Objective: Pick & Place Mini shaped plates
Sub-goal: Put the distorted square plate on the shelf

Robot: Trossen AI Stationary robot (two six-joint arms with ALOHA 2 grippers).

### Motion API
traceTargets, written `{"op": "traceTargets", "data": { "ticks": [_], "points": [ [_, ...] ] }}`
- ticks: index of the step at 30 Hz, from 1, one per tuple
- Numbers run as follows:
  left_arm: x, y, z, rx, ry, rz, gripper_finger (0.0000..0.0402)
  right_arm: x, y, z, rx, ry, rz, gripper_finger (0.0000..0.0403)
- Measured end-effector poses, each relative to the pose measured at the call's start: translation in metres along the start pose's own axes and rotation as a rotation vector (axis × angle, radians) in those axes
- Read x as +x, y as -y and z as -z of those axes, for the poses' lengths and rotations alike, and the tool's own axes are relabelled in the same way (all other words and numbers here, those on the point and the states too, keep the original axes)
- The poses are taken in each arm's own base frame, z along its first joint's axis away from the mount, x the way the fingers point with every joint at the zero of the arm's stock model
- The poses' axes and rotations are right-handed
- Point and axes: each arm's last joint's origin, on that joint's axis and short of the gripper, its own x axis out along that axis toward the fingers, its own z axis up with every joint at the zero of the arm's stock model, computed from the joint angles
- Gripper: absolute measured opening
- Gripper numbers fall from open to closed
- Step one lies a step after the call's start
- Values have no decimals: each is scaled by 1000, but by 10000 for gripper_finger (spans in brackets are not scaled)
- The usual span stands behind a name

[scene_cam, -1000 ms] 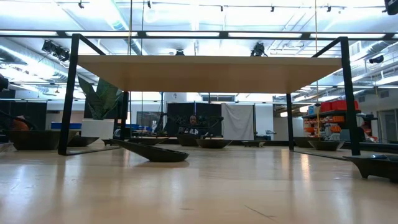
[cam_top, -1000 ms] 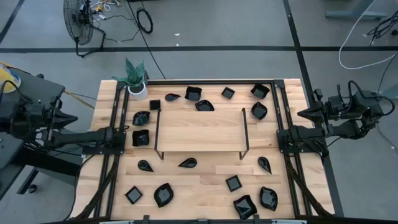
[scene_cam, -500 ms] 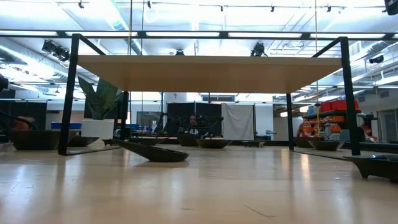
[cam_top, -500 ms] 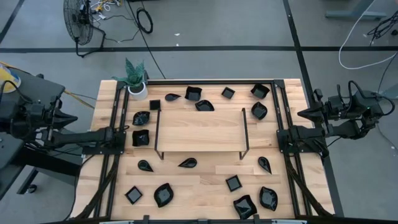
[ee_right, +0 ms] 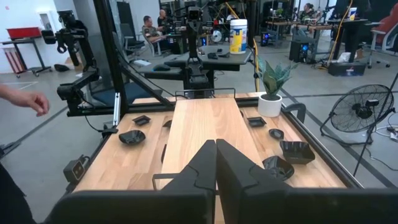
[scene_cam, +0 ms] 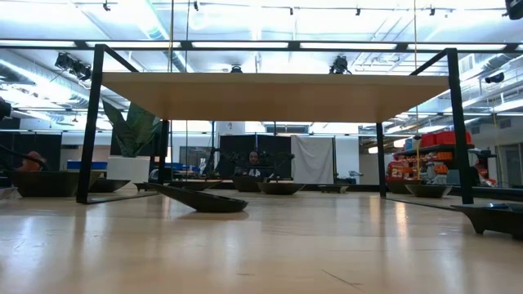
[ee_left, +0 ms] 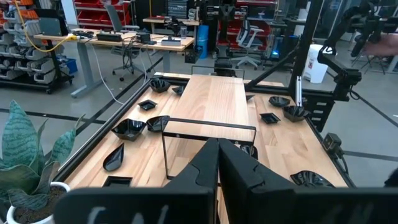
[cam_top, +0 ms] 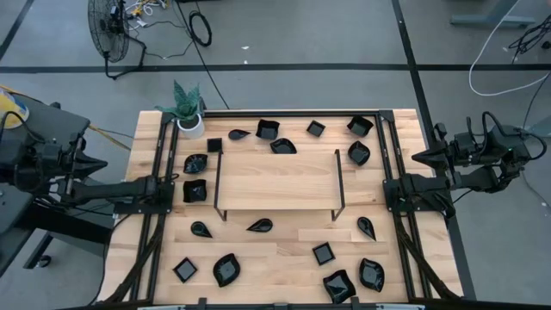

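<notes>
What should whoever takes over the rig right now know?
Left gripper: shut, empty, parked at the table's left edge.
Right gripper: shut, empty, parked at the right edge.
Black plates: scattered on the table all around the raised wooden shelf; none on it.
Potted plant: far left corner.
Done: nothing visible.
Left: every plate still to pick and place.

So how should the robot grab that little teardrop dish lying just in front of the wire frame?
Probably from straight above, pinching the raised rim of the teardrop dish across its wider rounded end. It lies flat and shallow on the table, so a side approach offers little to hold, and the pointed tail looks too thin.
</notes>
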Motion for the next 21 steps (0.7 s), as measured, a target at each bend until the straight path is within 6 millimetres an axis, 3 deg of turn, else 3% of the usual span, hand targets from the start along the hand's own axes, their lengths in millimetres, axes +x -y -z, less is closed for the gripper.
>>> {"op": "traceTargets", "data": {
  "ticks": [21],
  "points": [
    [0, 0, 0, 1, 0, 0, 18, 0, 0, -8, -78, 79, 7, 11]
  ]
}}
